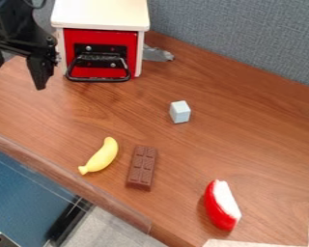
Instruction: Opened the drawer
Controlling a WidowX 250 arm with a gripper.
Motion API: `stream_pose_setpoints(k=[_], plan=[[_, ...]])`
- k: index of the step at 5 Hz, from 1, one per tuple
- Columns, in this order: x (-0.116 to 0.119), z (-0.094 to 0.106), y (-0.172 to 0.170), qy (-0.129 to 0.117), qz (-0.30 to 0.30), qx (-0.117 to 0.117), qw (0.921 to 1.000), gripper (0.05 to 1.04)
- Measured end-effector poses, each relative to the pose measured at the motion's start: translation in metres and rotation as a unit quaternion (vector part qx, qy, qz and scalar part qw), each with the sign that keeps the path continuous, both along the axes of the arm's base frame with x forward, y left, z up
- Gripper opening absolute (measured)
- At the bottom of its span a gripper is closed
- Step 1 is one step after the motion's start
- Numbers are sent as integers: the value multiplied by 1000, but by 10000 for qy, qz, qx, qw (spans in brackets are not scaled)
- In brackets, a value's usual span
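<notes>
Now, the gripper point(16, 81) is positioned at the upper left, with its fingers spread apart in the released state; no object is grasped. The drawer point(99, 37) is located immediately to its right, set in a white-framed cabinet point(99, 12). The black handle point(92, 79) is mounted on the red drawer front, near the gripper but separated from it. The red front is seated between the white side posts; the drawer's contents are hidden from view. Below the cabinet, a yellow banana point(102, 155) is laid diagonally on the wooden table point(247, 116). A brown chocolate bar point(142, 167) is placed just beside it, to the right. Behind the cabinet's right side, a grey object point(158, 54) is partly exposed. Farther right, a pale block point(180, 112) is placed on the table. At the lower right, a red-and-white wedge point(223, 205) is positioned.
</notes>
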State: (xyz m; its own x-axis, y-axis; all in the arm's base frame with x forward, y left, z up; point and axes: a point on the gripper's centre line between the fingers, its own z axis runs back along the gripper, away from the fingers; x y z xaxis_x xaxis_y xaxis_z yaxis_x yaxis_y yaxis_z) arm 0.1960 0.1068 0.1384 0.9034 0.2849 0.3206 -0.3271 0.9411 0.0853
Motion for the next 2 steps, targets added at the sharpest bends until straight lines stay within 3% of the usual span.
stream_pose_setpoints(k=[1, 2], plan=[[0, -5, -2, 75, -60, -61, 9999, 1001], [17, -19, 6, 312, -1062, -79, 9938, 1001]])
